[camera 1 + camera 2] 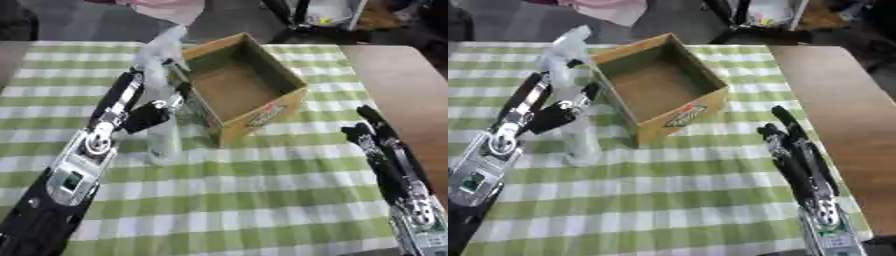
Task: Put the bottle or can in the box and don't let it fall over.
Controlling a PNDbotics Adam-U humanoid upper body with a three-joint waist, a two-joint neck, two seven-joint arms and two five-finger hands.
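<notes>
Just one clear plastic bottle (573,110), blurred, stands by the open left hand (560,114) beside one open brown cardboard box (658,85); the right hand (787,142) rests open.

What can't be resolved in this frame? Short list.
- Bottle: clear and blurred in both eye views; cap and fill level unreadable.
- Left hand: looks open around the bottle; finger contact on its far side is hidden.
- Box label: print too small in either view.
- Right hand: idle, open; arm cut off by the bottom edge.
</notes>
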